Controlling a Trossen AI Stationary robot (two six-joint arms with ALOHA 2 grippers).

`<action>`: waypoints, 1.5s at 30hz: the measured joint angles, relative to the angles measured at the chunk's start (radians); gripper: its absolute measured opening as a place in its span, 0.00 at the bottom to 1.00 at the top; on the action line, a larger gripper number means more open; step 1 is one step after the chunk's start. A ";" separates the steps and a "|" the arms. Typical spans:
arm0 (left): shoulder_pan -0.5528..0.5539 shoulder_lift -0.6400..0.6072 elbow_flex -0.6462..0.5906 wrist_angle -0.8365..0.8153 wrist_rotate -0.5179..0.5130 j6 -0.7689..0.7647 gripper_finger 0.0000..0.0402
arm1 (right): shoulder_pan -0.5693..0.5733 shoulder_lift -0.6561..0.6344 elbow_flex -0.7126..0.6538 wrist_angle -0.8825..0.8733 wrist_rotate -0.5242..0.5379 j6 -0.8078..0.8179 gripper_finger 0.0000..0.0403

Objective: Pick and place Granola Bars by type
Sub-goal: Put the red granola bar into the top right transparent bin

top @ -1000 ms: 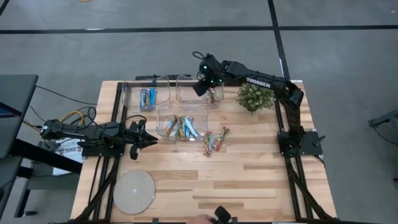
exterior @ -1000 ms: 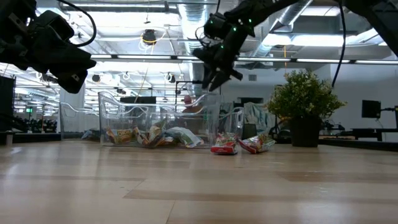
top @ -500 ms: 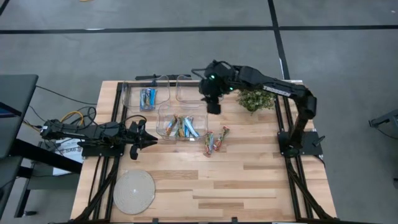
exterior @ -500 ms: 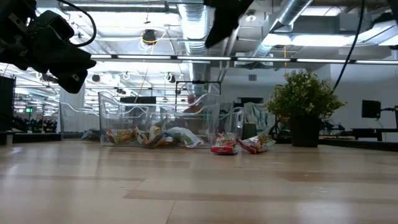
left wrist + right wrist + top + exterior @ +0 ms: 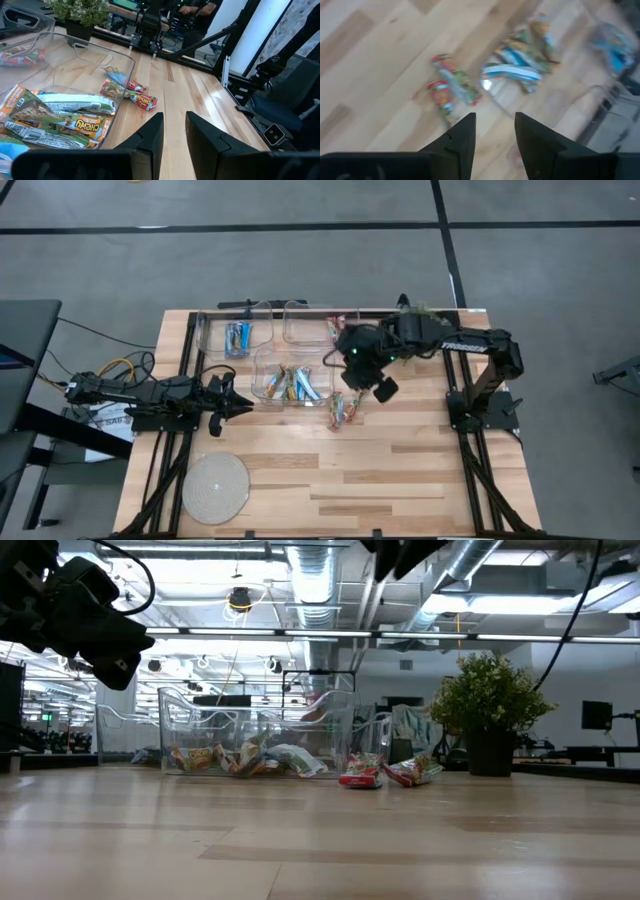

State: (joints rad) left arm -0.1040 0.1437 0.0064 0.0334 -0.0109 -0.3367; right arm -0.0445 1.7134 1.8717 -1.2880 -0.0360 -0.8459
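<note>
Two red-and-green wrapped granola bars lie touching on the wooden counter, beside the clear plastic bin of mixed bars. The right gripper hovers above, fingers a little apart, empty. It might pinch both.

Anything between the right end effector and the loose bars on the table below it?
Nothing. In the right wrist view, only air and bare table separate the open right end effector from the loose bars.
</note>
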 joint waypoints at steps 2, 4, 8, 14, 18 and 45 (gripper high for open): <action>0.000 0.000 0.000 0.000 0.000 0.000 0.18 | 0.025 0.001 0.000 -0.034 0.003 -0.001 0.32; 0.000 0.000 0.000 0.000 0.000 0.000 0.18 | 0.046 0.009 0.000 -0.065 0.028 -0.004 0.32; 0.000 0.000 0.000 0.000 0.000 0.000 0.18 | 0.074 0.021 -0.008 -0.099 0.081 -0.072 0.32; 0.000 0.000 0.000 0.000 0.000 0.000 0.18 | 0.086 0.024 -0.074 -0.050 0.090 -0.087 0.32; 0.000 0.000 0.000 0.000 0.000 0.000 0.18 | 0.090 0.025 -0.142 0.012 0.090 -0.089 0.32; 0.000 0.000 0.000 0.000 0.000 0.000 0.18 | 0.047 0.027 -0.606 0.417 0.085 -0.037 0.32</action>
State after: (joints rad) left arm -0.1040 0.1436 0.0063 0.0332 -0.0109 -0.3367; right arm 0.0029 1.7401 1.2653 -0.8710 0.0492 -0.8831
